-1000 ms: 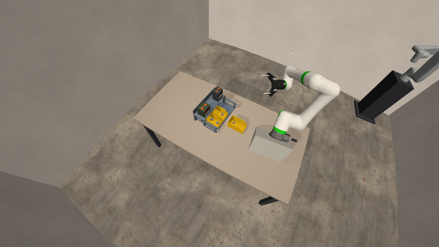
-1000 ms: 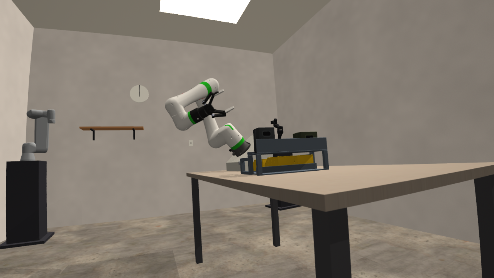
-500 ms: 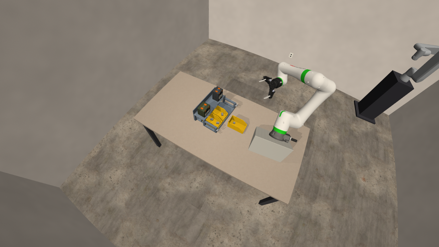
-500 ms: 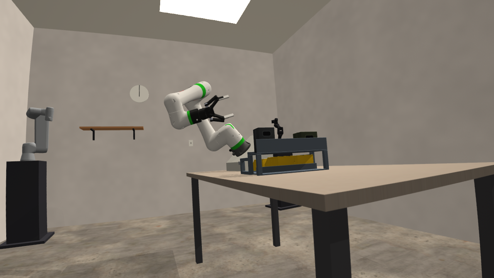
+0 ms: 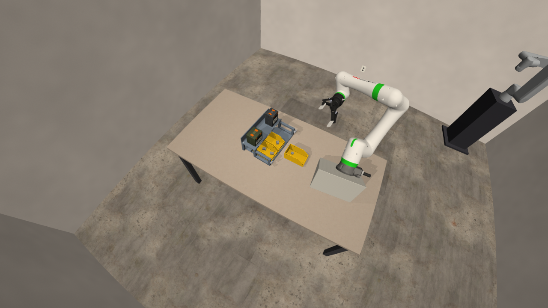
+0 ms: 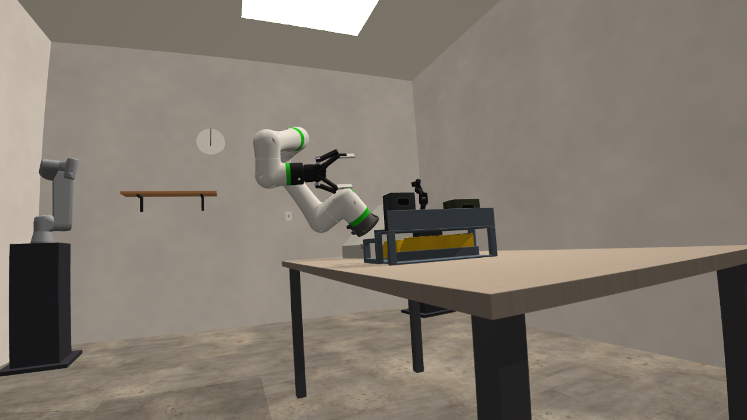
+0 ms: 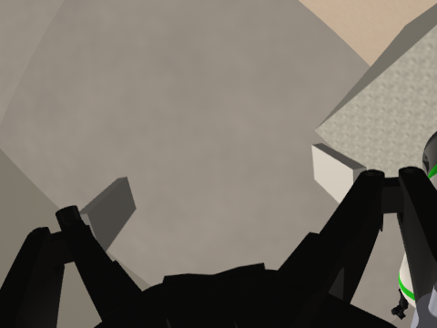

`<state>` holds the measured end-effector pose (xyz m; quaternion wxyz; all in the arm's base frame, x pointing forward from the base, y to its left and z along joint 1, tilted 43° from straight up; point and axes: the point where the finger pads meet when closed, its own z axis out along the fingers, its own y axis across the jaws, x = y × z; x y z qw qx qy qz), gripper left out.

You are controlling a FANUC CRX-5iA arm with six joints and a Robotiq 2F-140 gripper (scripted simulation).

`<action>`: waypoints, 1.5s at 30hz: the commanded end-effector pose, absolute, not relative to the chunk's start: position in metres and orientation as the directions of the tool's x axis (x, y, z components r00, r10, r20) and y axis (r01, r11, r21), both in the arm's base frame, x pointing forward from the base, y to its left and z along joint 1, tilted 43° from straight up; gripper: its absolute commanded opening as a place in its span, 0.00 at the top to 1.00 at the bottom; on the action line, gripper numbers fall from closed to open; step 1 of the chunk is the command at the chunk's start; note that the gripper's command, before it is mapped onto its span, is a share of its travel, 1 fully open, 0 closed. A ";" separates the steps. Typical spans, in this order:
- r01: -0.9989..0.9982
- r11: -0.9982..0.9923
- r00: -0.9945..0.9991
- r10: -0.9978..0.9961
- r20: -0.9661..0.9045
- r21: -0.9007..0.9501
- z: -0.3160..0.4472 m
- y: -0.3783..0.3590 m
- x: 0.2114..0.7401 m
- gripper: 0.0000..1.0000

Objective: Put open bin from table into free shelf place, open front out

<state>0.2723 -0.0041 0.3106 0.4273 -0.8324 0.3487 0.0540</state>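
A yellow open bin (image 5: 296, 154) with a small grey part in it stands on the table, to the right of the grey-blue shelf (image 5: 265, 134). Two yellow bins (image 5: 270, 145) stand side by side in the shelf's front row, and the row shows through the frame in the exterior view (image 6: 429, 243). My gripper (image 5: 326, 114) is open and empty. It hangs high in the air beyond the table's far edge, well away from the bin, and also shows in the exterior view (image 6: 342, 170).
Two dark boxes (image 5: 271, 116) (image 5: 254, 135) stand on the shelf's upper board. My arm's grey base block (image 5: 338, 180) sits on the table right of the bin. A black pedestal (image 5: 476, 120) with another arm stands off the table at the right.
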 end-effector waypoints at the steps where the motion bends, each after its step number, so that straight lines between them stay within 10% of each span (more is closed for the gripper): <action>1: -0.618 -0.499 0.776 -0.512 -0.369 -0.608 0.297 -0.015 0.282 0.00; 45: -0.017 -0.999 1.000 -0.018 -0.018 0.027 0.258 0.003 0.497 0.00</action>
